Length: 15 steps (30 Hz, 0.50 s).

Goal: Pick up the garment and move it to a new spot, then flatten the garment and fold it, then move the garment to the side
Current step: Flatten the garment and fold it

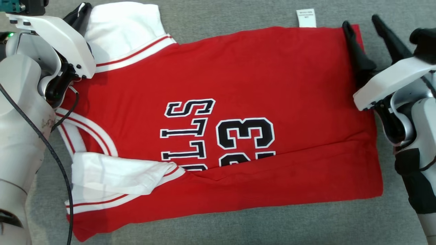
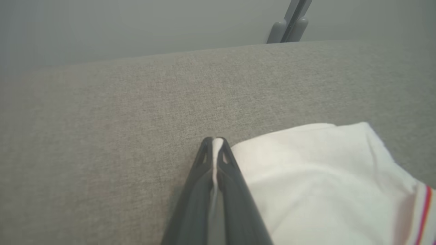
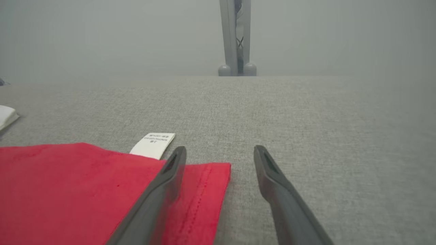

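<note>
Room: plain grey wall behind, a grey metal post [image 3: 235, 37] standing past the far edge of the desk.
Desk [image 1: 218, 13]: grey woven cover, flat; likely enough friction to drag at cloth pulled across it.
Jersey [image 1: 259, 75]: red, spread over the middle of the desk, collar end toward the left edge, hem toward the right edge; near long side folded over, cutting across the numbers.
Sleeves: white; far sleeve [image 1: 126, 27] near the far-left corner, near sleeve [image 1: 115, 173] tucked onto the folded side.
Right gripper [image 1: 361, 22]: fingers released, astride the far hem corner, one on red cloth, the other over bare desk; grasping nothing.
Left gripper [image 2: 214, 143]: fingers clenched on the rim of the far sleeve, a sliver of white cloth pinched between the tips.
Tag [image 1: 306, 17]: white, poking out past the jersey's far edge.
Risk, one-sided lift: with only the left end gripped, probably a skewed drag and the near fold undone.
Risk, thin pinch: possibly a slip off the sleeve rim under the jersey's weight.
Risk, hem corner: perhaps a miss or a top-layer-only catch on closing.
</note>
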Motion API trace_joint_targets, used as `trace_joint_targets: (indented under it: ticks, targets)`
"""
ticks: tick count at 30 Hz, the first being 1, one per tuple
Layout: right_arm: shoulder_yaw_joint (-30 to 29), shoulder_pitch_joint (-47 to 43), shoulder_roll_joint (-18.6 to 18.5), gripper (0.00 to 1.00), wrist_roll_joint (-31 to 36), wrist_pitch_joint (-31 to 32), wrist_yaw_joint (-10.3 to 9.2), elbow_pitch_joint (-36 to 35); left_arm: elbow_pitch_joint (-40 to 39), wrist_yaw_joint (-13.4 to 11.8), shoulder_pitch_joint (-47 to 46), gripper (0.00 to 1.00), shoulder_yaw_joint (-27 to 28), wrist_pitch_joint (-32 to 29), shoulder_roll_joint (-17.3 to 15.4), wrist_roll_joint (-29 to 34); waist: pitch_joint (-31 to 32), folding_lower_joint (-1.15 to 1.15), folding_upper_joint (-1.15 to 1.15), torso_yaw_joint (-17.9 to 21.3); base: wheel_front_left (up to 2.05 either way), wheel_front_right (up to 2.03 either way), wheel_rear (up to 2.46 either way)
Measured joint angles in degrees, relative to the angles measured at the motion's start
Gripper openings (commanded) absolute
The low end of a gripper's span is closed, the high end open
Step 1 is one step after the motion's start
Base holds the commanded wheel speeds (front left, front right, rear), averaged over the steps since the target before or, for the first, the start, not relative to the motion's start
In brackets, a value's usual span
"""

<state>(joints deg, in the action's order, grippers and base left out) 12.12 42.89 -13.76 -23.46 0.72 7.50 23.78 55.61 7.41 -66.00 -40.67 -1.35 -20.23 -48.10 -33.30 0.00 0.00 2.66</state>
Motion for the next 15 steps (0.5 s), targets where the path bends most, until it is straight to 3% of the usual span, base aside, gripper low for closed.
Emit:
trace_joint_targets:
  ticks: [4,5,6,7,8,15]
  targets:
    - [3.9,0.0,-1.3,1.00,-3.1,0.9,0.00,4.2,-0.1,0.0,0.0,0.00,-1.6,0.9,-0.2,-1.1,0.7,0.00,0.00,-1.2,0.00,0.00,0.00]
    - [4.5,0.0,-1.6,0.87,-3.8,0.9,0.00,4.8,-0.2,0.0,0.0,0.00,-1.9,1.2,-0.3,-1.5,0.8,0.00,0.00,-1.3,0.00,0.00,0.00]
    - [5.1,0.3,-2.0,0.46,-4.4,0.8,0.00,5.2,-0.3,0.0,0.0,0.00,-2.2,1.4,-0.4,-1.8,0.9,0.00,0.00,-1.4,0.00,0.00,0.00]
    - [5.5,0.8,-2.3,0.16,-5.0,0.8,0.00,5.8,-0.4,0.0,-0.1,0.00,-2.5,1.4,-0.5,-2.2,0.9,0.00,0.00,-1.5,0.00,0.00,0.00]
    - [5.9,1.2,-2.5,0.00,-5.7,0.6,0.00,6.2,-0.6,0.0,-0.1,0.00,-2.9,1.5,-0.6,-2.5,1.0,0.00,0.00,-1.5,0.00,0.00,0.00]
    - [8.0,5.7,-4.2,0.00,-8.5,-0.3,0.00,8.4,-1.8,0.0,-1.6,0.00,-4.7,3.9,-1.7,-4.4,2.4,0.00,0.00,-1.9,0.00,0.00,0.00]
